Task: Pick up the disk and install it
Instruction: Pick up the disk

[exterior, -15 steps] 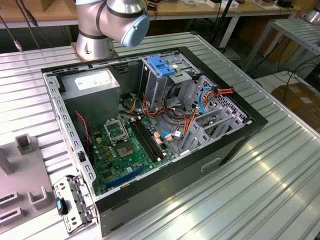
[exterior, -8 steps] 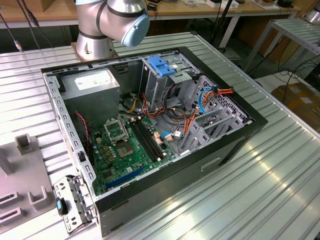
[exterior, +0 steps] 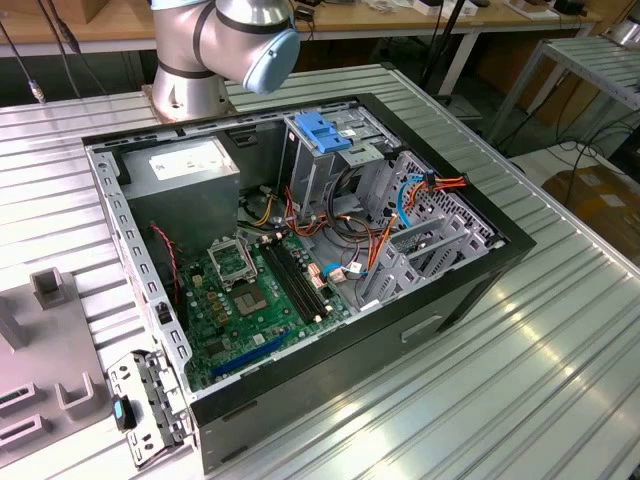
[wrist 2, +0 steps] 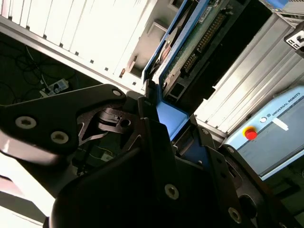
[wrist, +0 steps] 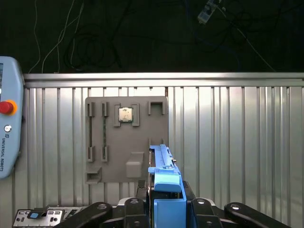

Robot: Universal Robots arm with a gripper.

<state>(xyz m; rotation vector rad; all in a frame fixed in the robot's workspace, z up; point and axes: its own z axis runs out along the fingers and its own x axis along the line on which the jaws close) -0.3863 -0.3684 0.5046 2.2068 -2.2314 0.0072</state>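
The disk [wrist: 163, 167] stands edge-on between my gripper's [wrist: 164, 205] dark fingers, with its blue plastic edging toward the camera. In the second wrist view the disk [wrist 2: 202, 35] shows its green circuit-board underside and blue side rail, running away from my gripper [wrist 2: 165, 127]. My gripper is shut on the disk and holds it in the air above the ribbed metal table [wrist: 228, 142]. In the exterior view the open computer case [exterior: 470, 290] lies on the table, with the metal drive cage and its blue handle [exterior: 325, 130] at the far end.
A grey parts tray [wrist: 142, 137] with a processor chip [wrist: 126, 114] lies on the table below the disk. A teach pendant [wrist: 7, 137] with a red button sits beside it. Inside the case are the power supply [exterior: 190, 165], motherboard [exterior: 250, 290] and cables [exterior: 420, 190]. The arm's base [exterior: 215, 50] stands behind the case.
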